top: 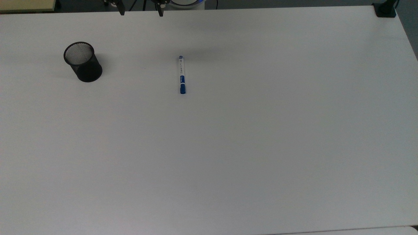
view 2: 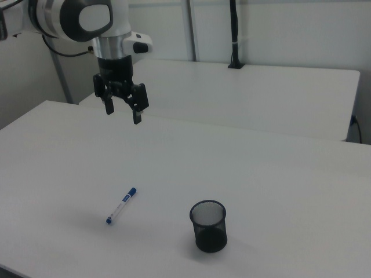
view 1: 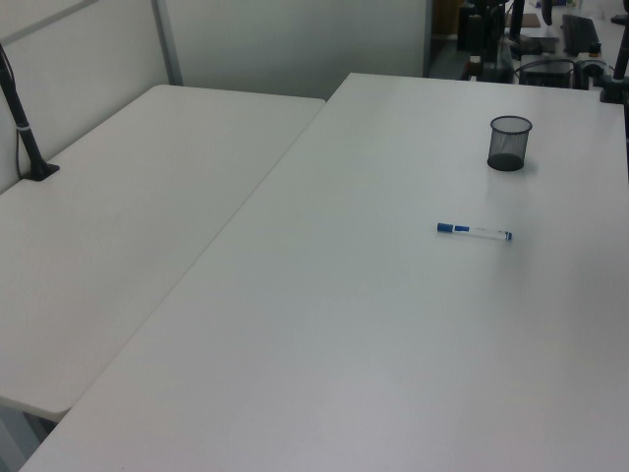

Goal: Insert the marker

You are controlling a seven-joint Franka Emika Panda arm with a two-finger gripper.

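Nearest me in the right view, the black mesh pen cup point(view 2: 208, 226) stands upright with its mouth open, ready, I judge, to take the marker point(view 2: 121, 205), which lies flat on the white table point(view 2: 278, 174) well apart from the cup. Its barrel print is unreadable. Farther back, my gripper point(view 2: 122, 109) hangs high, fingers spread wide and empty.

White rounded arm point(view 2: 75, 20) (dark joints), black two-fingered pincer point(view 2: 123, 117).

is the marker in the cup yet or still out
Out. The marker lies flat on the table, apart from the upright mesh cup, whose inside looks empty. The open gripper hangs above.
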